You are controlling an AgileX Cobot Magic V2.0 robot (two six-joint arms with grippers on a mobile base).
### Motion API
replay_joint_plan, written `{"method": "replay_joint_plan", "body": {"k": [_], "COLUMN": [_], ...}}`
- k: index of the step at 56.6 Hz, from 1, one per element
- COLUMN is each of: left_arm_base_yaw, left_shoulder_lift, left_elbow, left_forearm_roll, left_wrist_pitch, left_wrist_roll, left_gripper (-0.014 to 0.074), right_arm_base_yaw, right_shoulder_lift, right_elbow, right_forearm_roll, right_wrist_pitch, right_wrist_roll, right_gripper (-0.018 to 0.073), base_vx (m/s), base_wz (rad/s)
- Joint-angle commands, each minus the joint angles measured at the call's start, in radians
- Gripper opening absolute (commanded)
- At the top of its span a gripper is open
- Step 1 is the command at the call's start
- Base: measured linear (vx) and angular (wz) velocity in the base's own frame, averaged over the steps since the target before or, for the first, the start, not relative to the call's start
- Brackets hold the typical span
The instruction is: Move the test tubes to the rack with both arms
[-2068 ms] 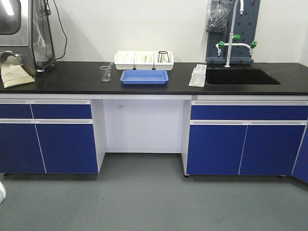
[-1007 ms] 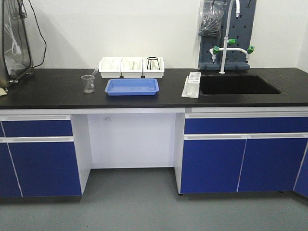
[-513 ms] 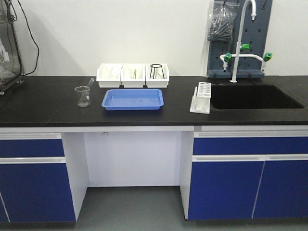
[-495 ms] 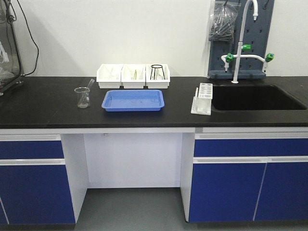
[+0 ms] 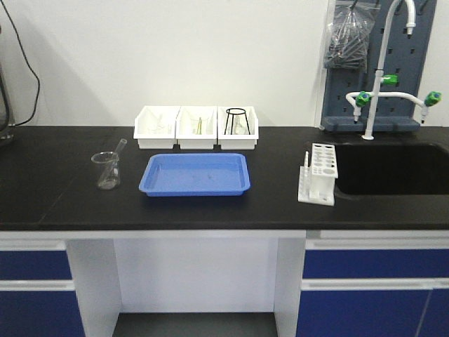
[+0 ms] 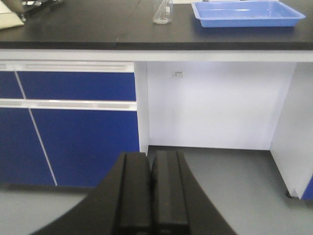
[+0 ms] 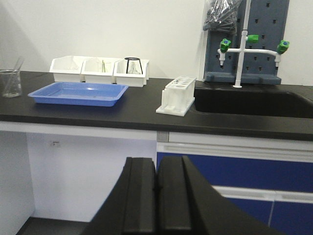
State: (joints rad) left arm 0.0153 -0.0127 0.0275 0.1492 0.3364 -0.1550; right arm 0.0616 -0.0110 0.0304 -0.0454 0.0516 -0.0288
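The white rack (image 5: 319, 175) stands on the black counter just left of the sink; the right wrist view shows the rack (image 7: 177, 95) with its holes empty. No test tubes can be made out; thin pale items in the white bins (image 5: 196, 126) are too small to identify. My left gripper (image 6: 150, 156) is shut with nothing in it, hanging below counter height before the knee gap. My right gripper (image 7: 157, 164) is also shut and empty, low in front of the cabinet. Neither arm appears in the front view.
A blue tray (image 5: 194, 174) lies mid-counter, with a glass beaker holding a rod (image 5: 106, 170) to its left. A black wire tripod (image 5: 236, 121) sits in the right bin. The sink (image 5: 393, 168) and faucet (image 5: 382, 77) are at right. Blue cabinets (image 6: 73, 122) flank the knee gap.
The front view has closed in on the bench. The counter things now look larger and sit lower in the frame, and most of the floor has dropped out of sight.
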Motion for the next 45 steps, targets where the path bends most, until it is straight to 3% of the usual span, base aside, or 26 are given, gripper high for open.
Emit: {"method": "replay_joint_plan", "body": {"k": [1,45], "left_arm_base_yaw": [0.001,0.001], "left_shoulder_lift": [-0.012,-0.012], "left_elbow": [-0.026,-0.026], "left_forearm_roll": [-0.003,-0.003], "left_wrist_pitch": [-0.077,-0.077], "left_wrist_roll": [-0.009,-0.009], "left_gripper": [-0.0004,-0.0004], "right_arm_base_yaw": [-0.003,-0.003], "right_shoulder_lift": [-0.01,-0.01], "right_elbow": [0.013,0.013], "right_forearm_roll": [-0.005,-0.005], "right_wrist_pitch": [-0.078,-0.078], "right_wrist_roll": [-0.008,-0.008], "right_gripper": [-0.0008,-0.0008], "base_vx": [0.54,0.49], "base_wz": [0.01,0.01]}}
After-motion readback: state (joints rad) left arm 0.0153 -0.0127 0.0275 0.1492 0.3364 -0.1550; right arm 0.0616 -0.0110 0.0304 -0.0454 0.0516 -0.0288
